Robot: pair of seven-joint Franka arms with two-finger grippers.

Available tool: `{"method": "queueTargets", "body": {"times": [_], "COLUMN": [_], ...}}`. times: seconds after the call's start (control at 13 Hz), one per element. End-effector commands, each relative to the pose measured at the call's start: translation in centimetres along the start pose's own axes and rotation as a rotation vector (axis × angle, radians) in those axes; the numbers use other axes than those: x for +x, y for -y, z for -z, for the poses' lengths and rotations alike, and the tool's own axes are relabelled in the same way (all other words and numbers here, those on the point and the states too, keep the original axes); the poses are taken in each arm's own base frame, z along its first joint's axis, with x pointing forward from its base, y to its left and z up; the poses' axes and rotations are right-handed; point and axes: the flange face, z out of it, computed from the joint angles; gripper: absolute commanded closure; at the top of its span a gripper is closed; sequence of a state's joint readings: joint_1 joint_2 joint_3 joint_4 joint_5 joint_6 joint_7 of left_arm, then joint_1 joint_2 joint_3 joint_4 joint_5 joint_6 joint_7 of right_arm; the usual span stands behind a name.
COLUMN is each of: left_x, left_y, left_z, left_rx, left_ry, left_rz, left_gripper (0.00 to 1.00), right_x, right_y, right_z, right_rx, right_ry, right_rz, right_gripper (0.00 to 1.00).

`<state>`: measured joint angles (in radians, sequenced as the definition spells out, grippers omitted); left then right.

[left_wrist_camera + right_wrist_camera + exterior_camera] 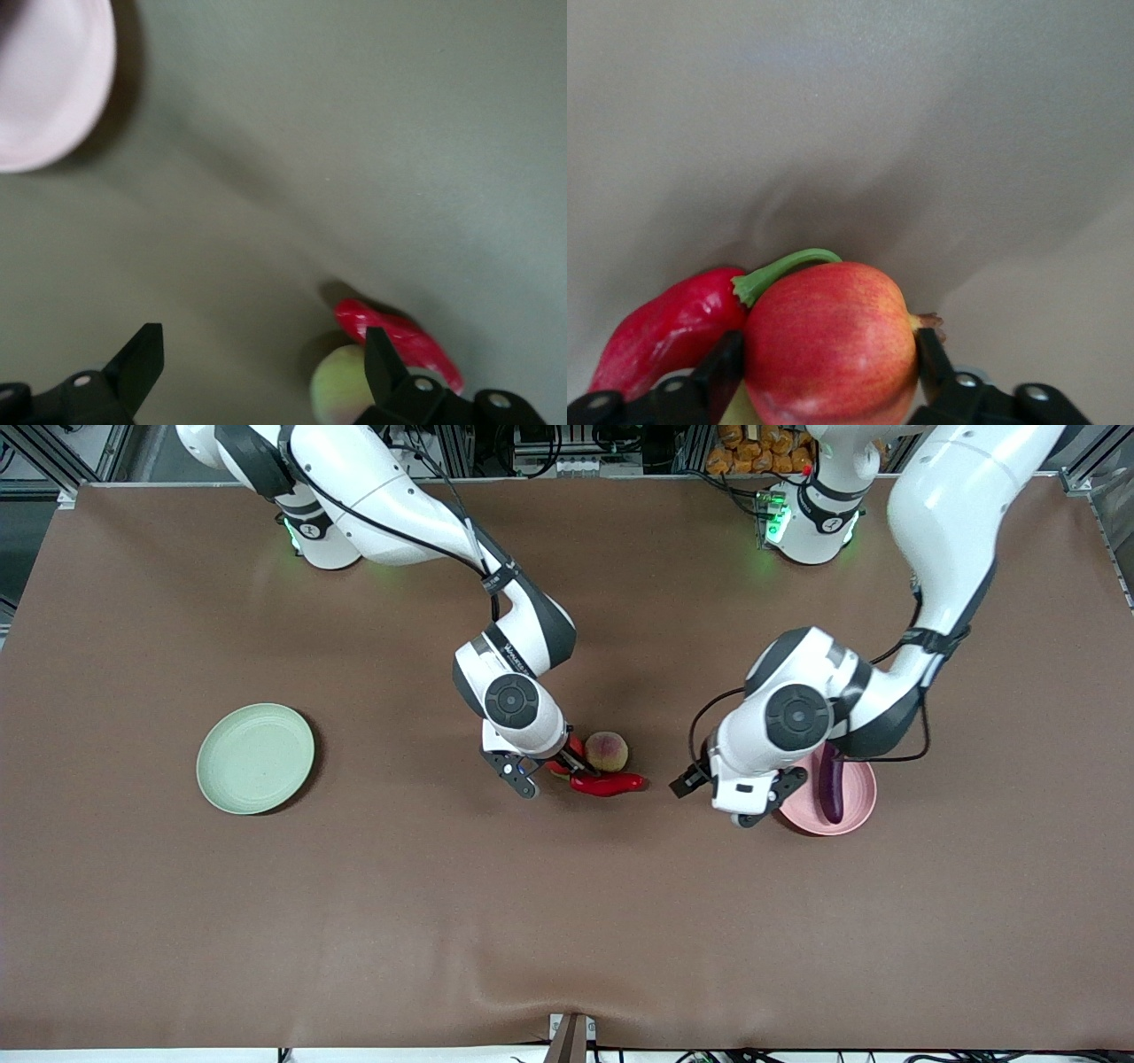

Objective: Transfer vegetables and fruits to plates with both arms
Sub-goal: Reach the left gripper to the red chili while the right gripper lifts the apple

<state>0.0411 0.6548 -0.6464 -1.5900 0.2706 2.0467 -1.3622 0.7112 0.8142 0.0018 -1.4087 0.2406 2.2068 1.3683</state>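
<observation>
My right gripper (551,769) (830,365) is closing on the round red pomegranate (833,345) (574,746), one finger on each side, low at mid table. The red chili (608,784) (669,328) lies against it, slightly nearer the front camera. The peach (607,751) (341,390) touches both. The purple eggplant (831,784) lies on the pink plate (855,815) (44,88) toward the left arm's end. My left gripper (769,802) (261,367) hangs open and empty over that plate's edge, with the chili (399,332) showing in its view. The green plate (255,758) is bare.
Brown cloth covers the whole table (567,921). The green plate sits toward the right arm's end, well apart from the fruit cluster. Both arm bases stand at the table edge farthest from the front camera.
</observation>
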Motion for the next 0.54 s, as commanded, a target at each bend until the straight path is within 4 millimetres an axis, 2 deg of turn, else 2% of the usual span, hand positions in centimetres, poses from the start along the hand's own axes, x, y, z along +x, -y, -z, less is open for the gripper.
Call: {"method": "queueTargets", "body": {"times": [0.0,0.15,0.23,0.31,0.46], "left_x": [-1.1,-1.7,-1.7,-2.2,-4.6], "left_y": [-2.7,-3.8,-4.0,-4.4,-5.5], "left_z": [-3.6,-5.3,-5.8,-6.4,-7.7], "left_rx": [-0.025,-0.085,-0.102,-0.116,-0.152], "left_ry": [-0.052,-0.053,-0.044,-0.033,-0.017], "left_rz": [0.171,0.332,0.389,0.439,0.537], "left_gripper": [0.00,0.00,0.00,0.00,0.04], "right_x": [0.3,1.2,2.5,4.3,6.8], "right_y": [0.6,0.5,0.6,0.8,0.3], "right_z": [-0.1,0.9,2.7,5.6,9.9], "right_rx": [0.010,-0.003,-0.032,-0.072,-0.142], "right_ry": [0.009,0.017,0.033,0.058,0.101], "right_rz": [-0.002,0.025,0.035,0.045,0.102], "right_gripper": [1.00,1.00,1.00,1.00,1.00]}}
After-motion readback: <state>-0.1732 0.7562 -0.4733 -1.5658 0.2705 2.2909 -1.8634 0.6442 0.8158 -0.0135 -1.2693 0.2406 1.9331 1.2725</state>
